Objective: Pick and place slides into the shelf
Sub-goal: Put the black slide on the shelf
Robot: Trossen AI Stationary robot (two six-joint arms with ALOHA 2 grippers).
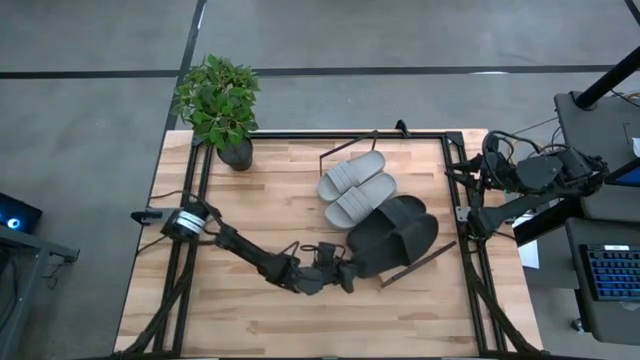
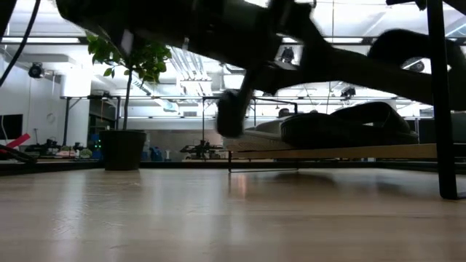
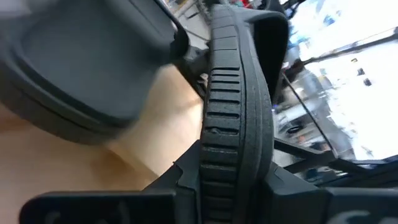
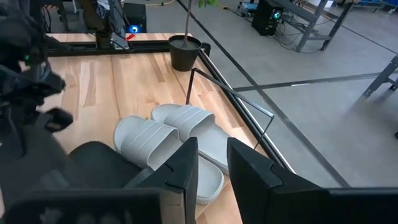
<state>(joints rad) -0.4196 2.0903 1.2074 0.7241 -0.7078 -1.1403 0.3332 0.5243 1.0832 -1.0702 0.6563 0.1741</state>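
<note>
A: Where do the slides stand?

B: Three lie on the shelf (image 1: 420, 262), which sits on the counter (image 1: 240, 310). The grey pair (image 1: 357, 186) lies toward the plant (image 1: 218, 100); one black slide (image 1: 398, 232) lies beside it, touching it, and the other is held above the shelf.

A: And the arms?

B: The left pincer (image 1: 343, 272) is at the near black slide (image 3: 239, 124), its fingers closed on the sole edge, judging by the left wrist view. The right pincer (image 4: 212, 168) waits at the counter's right edge, fingers a narrow gap apart, holding nothing.

A: What could go wrong?

B: Likely a drop. If the left arm lets go too soon, that slide could slip off the slanted board. A careless retreat could also nudge its mate into the grey pair.
</note>
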